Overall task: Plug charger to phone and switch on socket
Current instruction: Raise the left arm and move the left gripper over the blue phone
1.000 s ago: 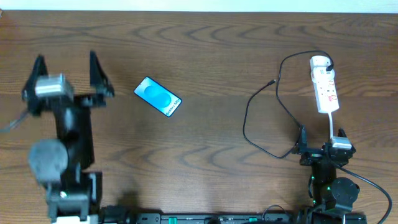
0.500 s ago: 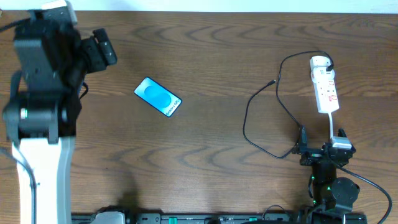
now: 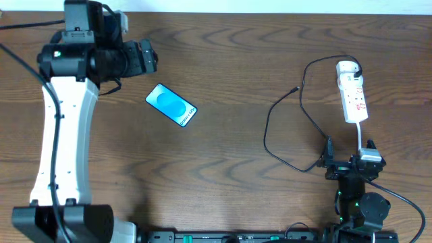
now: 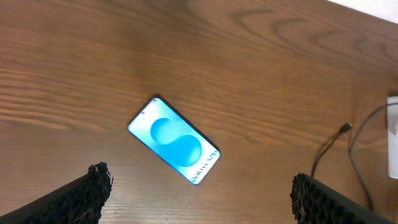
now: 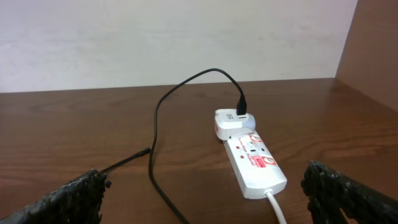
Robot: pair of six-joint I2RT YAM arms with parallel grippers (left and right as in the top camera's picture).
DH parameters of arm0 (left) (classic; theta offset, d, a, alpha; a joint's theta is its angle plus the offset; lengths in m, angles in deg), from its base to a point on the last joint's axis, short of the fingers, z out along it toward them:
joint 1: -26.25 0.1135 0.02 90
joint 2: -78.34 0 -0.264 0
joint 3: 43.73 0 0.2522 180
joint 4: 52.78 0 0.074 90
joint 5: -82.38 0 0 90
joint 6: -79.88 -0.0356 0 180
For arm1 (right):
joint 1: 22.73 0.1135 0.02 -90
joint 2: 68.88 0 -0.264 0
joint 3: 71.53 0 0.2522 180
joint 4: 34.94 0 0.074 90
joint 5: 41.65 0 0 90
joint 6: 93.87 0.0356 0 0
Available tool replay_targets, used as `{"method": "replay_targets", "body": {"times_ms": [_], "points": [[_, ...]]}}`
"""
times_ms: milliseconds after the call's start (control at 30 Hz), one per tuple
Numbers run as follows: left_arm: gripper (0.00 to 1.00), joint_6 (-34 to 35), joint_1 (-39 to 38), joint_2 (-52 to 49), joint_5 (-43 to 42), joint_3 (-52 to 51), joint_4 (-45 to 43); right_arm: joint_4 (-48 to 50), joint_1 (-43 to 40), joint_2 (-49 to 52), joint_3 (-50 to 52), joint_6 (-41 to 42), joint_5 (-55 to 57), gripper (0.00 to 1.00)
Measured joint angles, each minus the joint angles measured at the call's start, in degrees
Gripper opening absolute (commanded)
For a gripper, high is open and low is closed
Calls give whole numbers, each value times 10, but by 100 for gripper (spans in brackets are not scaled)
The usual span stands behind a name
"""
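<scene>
**Right now: both jaws wide, both empty, phone and plug tip well apart**

Over on the left, the left gripper (image 3: 146,57) hangs by the table's (image 3: 229,169) far edge, jaws spread wide and gripping nothing. In its wrist view the phone (image 4: 174,140) lies flat and slantwise on the wood between the fingers' lines, clear of both. The screen is lit blue and cyan, and the small writing at its nearer end looks like "Galaxy S25".

Moving right, there is a broad stretch of bare wood, nothing in the way. Then comes the charger (image 3: 266,128). Its plug tip (image 3: 297,88) rests on the table pointing away from the phone, and its black cable loops wide across the wood. The other end runs up to a white adapter (image 5: 233,121) at the far end of the socket (image 3: 352,94).

That socket lies lengthwise near the table's right side. It carries red markings, too small to read. Its white cord (image 3: 361,131) trails back toward the right gripper (image 3: 349,156), which sits at the near edge with jaws fully apart, empty, short of the strip.
</scene>
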Motion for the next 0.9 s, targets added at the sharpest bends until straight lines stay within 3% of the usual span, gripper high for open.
{"method": "replay_targets", "body": {"times_ms": [133,400,633,900], "points": [[95,61,-2,-22,1,0,-5,0,0,0,0,0,0,99],[95,229,-50,-47,144,0,-4,0,0,0,0,0,0,99],[95,341,-93,-93,191,4,10,0,0,0,0,0,0,99],[98,403,-92,-202,191,4,12,0,0,0,0,0,0,99]]}}
